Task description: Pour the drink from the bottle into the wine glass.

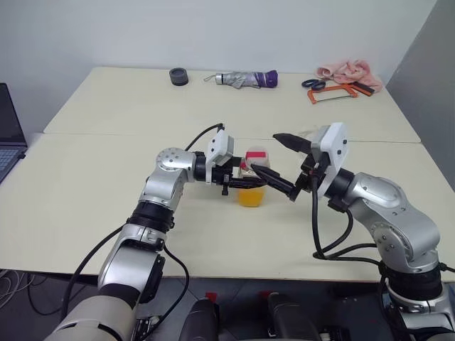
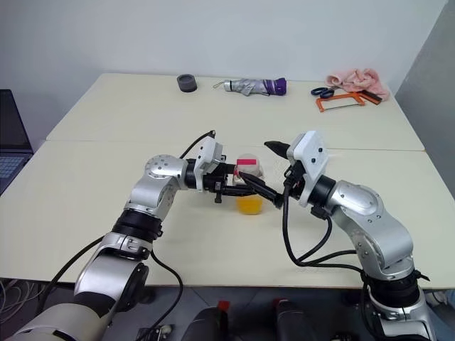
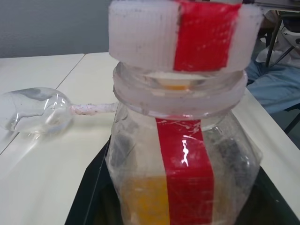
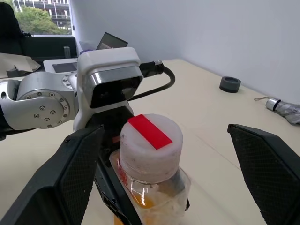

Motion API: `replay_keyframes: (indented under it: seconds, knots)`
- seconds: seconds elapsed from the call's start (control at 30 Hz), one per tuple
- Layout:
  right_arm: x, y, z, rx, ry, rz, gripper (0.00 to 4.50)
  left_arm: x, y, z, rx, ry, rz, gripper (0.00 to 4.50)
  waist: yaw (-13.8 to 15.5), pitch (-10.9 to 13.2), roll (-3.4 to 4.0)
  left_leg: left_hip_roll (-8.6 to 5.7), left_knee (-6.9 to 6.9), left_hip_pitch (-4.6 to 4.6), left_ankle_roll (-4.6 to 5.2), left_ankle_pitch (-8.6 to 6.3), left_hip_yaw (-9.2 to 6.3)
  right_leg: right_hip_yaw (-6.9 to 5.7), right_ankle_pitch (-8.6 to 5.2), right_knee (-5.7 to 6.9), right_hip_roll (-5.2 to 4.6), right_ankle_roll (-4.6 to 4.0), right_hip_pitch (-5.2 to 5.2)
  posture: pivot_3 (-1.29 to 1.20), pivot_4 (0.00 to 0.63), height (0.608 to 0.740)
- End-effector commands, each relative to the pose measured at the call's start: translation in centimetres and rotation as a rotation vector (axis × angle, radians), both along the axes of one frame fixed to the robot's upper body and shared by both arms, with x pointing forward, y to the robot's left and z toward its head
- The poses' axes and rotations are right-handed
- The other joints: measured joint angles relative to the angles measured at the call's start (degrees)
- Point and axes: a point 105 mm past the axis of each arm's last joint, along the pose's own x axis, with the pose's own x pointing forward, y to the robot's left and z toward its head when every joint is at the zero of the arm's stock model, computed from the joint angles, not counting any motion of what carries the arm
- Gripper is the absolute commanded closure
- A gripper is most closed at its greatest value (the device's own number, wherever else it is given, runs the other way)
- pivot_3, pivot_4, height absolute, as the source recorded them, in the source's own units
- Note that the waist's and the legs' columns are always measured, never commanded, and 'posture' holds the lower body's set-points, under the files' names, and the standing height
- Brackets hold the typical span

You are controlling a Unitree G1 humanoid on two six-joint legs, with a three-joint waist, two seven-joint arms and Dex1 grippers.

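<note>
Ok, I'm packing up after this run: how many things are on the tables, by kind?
Drink things: 2 (bottle, wine glass)
Tools: 2 (scissors, hacksaw)
Other: 4 (black roll, folded umbrella, pink cloth, laptop)
Total: 8

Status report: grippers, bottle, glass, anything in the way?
Left gripper shut on bottle. Right gripper open around cap, cap on. Wine glass lying on its side beside bottle. Nothing blocking.
</note>
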Motion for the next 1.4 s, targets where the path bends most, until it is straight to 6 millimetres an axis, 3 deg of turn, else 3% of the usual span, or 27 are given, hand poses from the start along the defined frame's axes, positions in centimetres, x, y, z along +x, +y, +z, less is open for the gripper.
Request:
replay_keyframes:
  seconds: [0.03, 0.43, 0.77, 1.37, 1.4]
  knots:
    - [-0.2, -0.4, 1.6, 0.041, -0.042, 0.000, 0.00, 0.1, 0.0, 1.8, -0.043, -0.059, -0.004, 2.74, 0.0, 0.0, 0.00, 0.00, 0.00, 0.00, 0.00, 0.00, 0.00, 0.00, 0.00, 0.00, 0.00, 0.00, 0.00, 0.00, 0.150, 0.740]
    - [0.3, -0.4, 1.3, 0.024, 0.018, 0.022, 0.00, -0.2, -0.5, 1.6, -0.060, -0.049, -0.015, 2.74, 0.0, 0.0, 0.00, 0.00, 0.00, 0.01, 0.00, 0.00, 0.00, 0.01, 0.00, 0.00, 0.00, 0.00, 0.00, 0.00, 0.150, 0.740]
    - [0.1, 0.7, 1.2, 0.024, 0.043, 0.107, 0.00, -0.2, -0.6, 1.6, -0.060, -0.049, -0.019, 2.74, 0.0, 0.0, 0.00, 0.00, 0.00, 0.00, 0.00, 0.00, 0.00, 0.01, 0.00, 0.00, 0.00, 0.00, 0.00, 0.00, 0.150, 0.740]
    - [0.4, 1.7, 0.8, -0.040, -0.010, 0.115, 0.00, -0.2, -0.5, 1.6, -0.054, -0.051, -0.013, 2.74, 0.0, 0.0, 0.00, 0.01, 0.00, 0.01, 0.00, 0.00, 0.00, 0.00, 0.00, 0.00, 0.00, 0.00, 0.00, 0.00, 0.150, 0.740]
    - [0.4, 1.7, 0.8, -0.041, -0.011, 0.116, 0.17, -0.2, -0.5, 1.6, -0.054, -0.052, -0.013, 2.74, 0.0, 0.0, 0.00, 0.01, 0.00, 0.01, 0.00, 0.00, 0.00, -0.01, 0.00, 0.00, 0.00, 0.00, 0.00, 0.00, 0.150, 0.740]
